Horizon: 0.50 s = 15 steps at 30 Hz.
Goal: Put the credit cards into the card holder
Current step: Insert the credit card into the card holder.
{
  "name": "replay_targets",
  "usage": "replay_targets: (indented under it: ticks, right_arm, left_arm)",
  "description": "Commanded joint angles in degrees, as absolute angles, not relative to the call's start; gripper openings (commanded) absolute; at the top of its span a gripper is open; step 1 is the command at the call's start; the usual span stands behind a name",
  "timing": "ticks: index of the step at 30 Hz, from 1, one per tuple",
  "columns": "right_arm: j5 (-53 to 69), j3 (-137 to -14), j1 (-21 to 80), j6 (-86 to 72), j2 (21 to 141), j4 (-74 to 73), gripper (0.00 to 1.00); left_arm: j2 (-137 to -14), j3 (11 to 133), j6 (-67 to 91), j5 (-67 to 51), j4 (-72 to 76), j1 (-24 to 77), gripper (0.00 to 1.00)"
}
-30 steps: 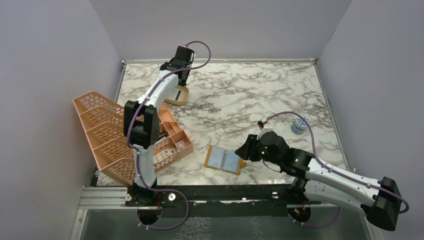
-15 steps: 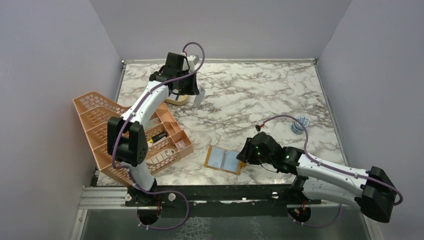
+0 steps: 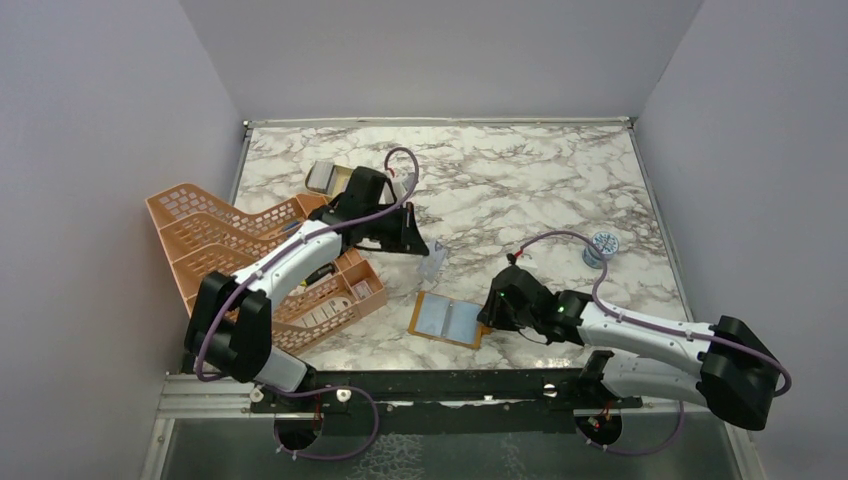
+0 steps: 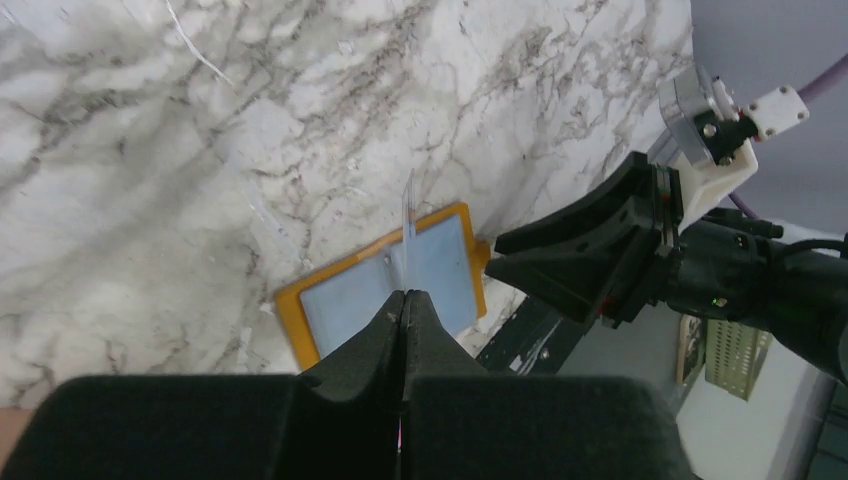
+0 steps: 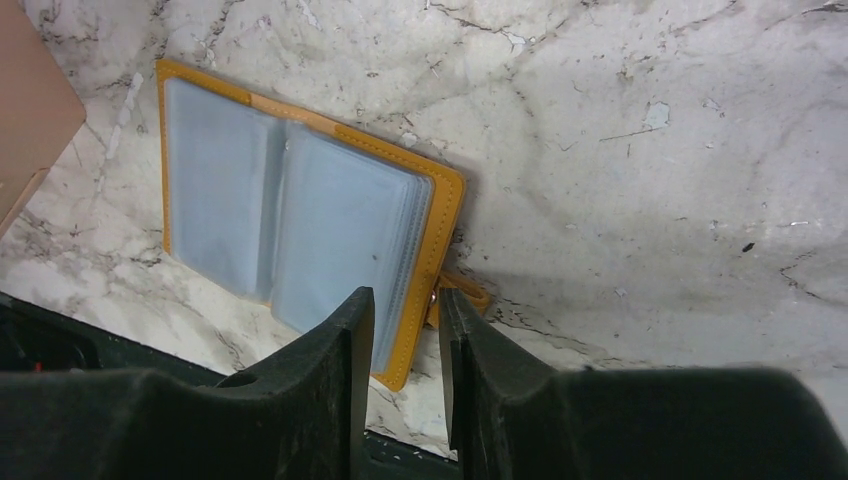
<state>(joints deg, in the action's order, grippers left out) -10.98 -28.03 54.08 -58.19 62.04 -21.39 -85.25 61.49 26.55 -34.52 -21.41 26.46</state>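
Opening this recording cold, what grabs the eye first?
The mustard-orange card holder lies open, pale pockets up, near the table's front edge. The left gripper hangs just beyond it, shut on a credit card. The right gripper straddles the holder's right edge with its fingers slightly apart. A big peach rack fills the left side.

Veined marble tabletop point(image 3: 520, 190) between plain lavender walls point(image 3: 100, 120).
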Motion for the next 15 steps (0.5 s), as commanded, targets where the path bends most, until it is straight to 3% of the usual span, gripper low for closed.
replay_targets:
  ticks: [1, 15]
  right_arm:
    - [-13.1, -29.0, 54.6, -57.2, 63.3, -19.4, 0.30]
    - [-10.8, -29.0, 54.6, -56.7, 65.9, -17.0, 0.29]
  left_arm:
    - [-79.5, 55.0, 34.4, -35.8, -14.3, 29.1, 0.00]
    - [-75.9, 43.6, 42.9, -33.1, -8.2, 33.8, 0.00]
